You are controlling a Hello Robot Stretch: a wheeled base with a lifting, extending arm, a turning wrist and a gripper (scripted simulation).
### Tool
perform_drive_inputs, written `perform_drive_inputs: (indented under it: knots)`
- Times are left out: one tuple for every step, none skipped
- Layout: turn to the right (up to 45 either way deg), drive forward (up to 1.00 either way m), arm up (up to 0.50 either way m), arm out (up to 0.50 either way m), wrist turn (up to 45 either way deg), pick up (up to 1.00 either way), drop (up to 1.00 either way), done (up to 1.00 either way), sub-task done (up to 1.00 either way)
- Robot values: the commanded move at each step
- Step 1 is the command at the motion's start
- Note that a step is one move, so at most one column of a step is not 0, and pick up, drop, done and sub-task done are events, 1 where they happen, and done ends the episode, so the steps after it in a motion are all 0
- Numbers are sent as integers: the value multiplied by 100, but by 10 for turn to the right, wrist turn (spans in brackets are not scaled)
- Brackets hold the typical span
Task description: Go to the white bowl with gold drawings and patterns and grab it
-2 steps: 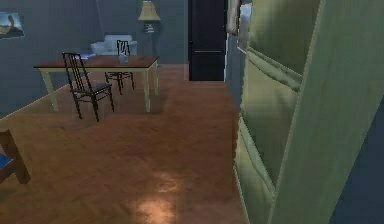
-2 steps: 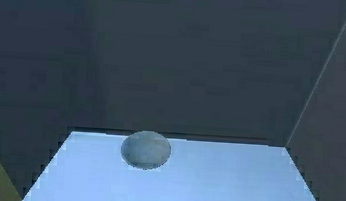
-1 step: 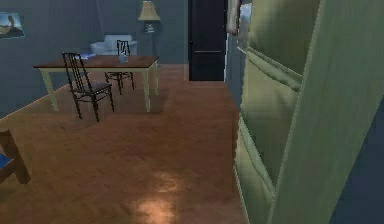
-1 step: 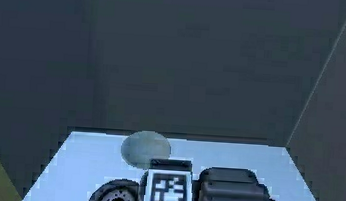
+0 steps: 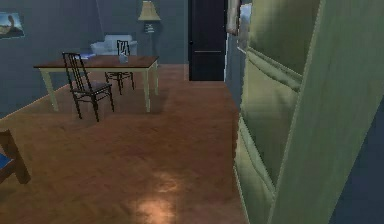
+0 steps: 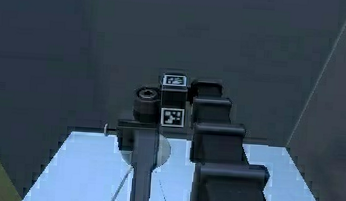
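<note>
The gripper (image 6: 119,127) is by a pale blue top (image 6: 77,168), with a dark wall (image 6: 74,42) behind. I cannot tell if its fingers hold anything, or where the bowl is from them. Ahead stand a table (image 5: 95,68) and two chairs (image 5: 85,85).

Two chairs (image 5: 86,84) stand at a wooden table (image 5: 100,64).

Blue chair (image 5: 8,160) cut by forward view's left edge, tabletop object (image 5: 122,58) too small to name, gripper (image 6: 111,128) contents impossible to tell
</note>
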Motion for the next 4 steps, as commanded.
perform_drive_inputs:
  knots:
    - [0, 0, 0, 0, 450, 0, 0, 0, 0]
    - [0, 0, 0, 0, 450, 0, 0, 0, 0]
    - [0, 0, 0, 0, 450, 0, 0, 0, 0]
    - [0, 0, 0, 0, 330, 0, 0, 0, 0]
